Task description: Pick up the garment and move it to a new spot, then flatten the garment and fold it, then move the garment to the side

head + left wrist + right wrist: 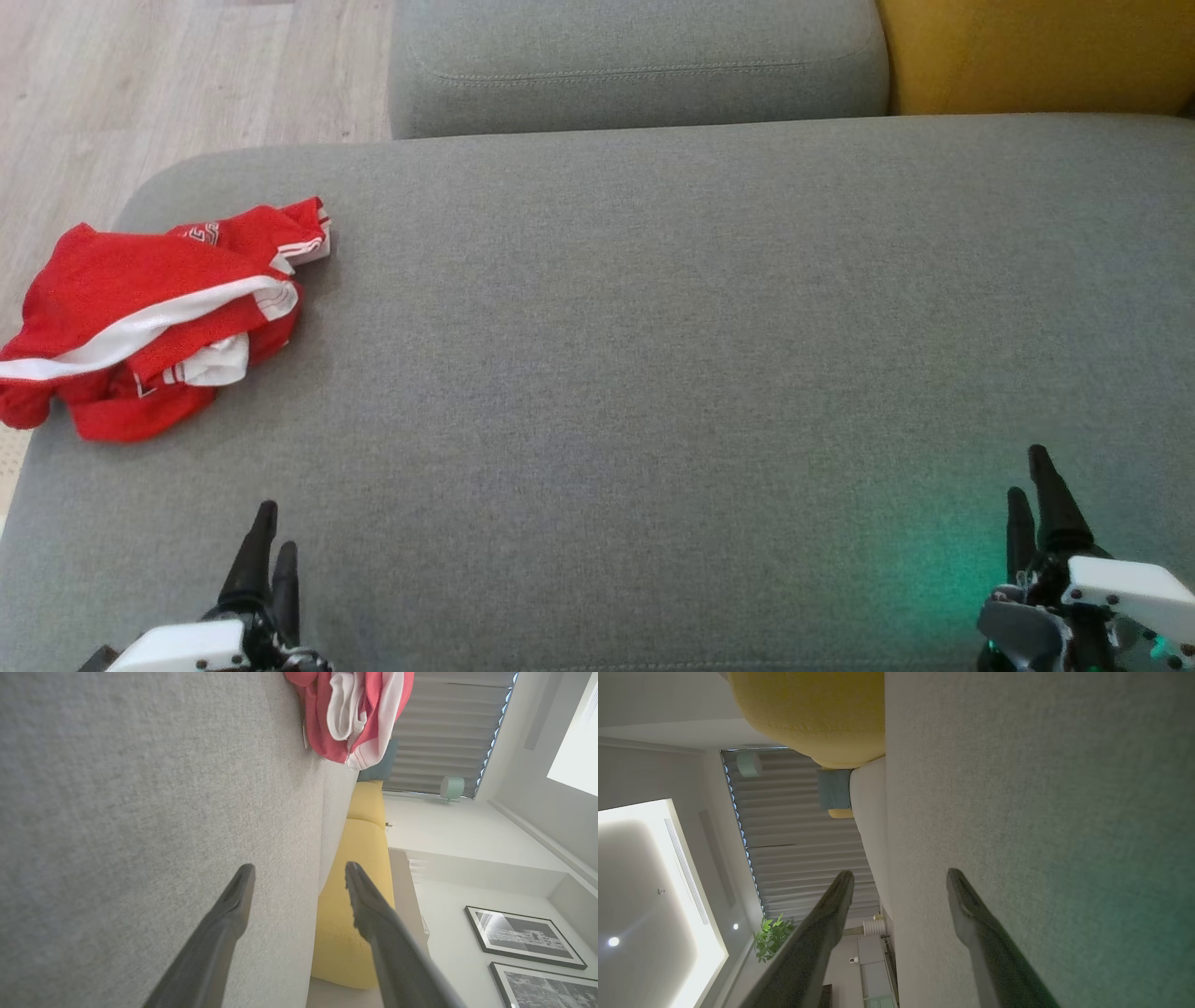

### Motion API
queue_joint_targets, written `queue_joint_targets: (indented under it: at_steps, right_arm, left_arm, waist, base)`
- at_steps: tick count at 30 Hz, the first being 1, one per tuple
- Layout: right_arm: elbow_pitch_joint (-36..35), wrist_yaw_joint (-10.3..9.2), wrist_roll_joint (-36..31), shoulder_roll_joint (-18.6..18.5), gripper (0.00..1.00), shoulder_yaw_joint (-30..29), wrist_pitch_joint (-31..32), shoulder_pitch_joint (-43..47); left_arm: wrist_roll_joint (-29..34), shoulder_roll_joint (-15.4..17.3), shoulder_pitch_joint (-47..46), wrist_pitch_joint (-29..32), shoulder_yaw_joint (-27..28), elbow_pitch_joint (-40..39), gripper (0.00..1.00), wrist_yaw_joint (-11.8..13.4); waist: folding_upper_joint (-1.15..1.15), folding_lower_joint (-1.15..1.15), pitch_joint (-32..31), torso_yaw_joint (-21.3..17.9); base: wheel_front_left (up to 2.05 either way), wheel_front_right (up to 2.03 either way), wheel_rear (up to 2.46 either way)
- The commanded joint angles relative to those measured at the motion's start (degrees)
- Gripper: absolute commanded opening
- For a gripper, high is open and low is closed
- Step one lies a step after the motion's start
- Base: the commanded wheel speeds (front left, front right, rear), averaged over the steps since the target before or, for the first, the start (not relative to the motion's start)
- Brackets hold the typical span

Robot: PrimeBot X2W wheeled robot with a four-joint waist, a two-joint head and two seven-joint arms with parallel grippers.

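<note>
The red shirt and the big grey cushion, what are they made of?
The red shirt looks like thin, smooth jersey cloth, maybe polyester: it slumps in soft, limp folds. The grey cushion looks like matte woven sofa fabric: up close its surface shows a fine, speckled weave.

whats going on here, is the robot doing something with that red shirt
Not yet. A crumpled red and white garment lies at the left edge of a wide grey cushion, and nothing is touching it. The left gripper and the right gripper sit low at the near edge, both open and empty, fingers pointing across the cushion. The left one is the nearer to the garment. The garment has not been picked up, flattened or folded.
</note>
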Motion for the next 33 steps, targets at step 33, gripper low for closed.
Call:
queue_joint_targets:
  at_steps: [33]
  right_arm:
    - [-1.89, -0.02, -22.01, -1.36, 1.0, 4.94, -6.14, -6.02]
  left_arm:
    - [24.78, 0.74, -6.11, -5.86, 0.09, -2.72, 1.0, 1.18]
  waist:
    - [0.0, 0.0, 1.0, -0.15]
  base:
    - [0.0, 0.0, 0.0]
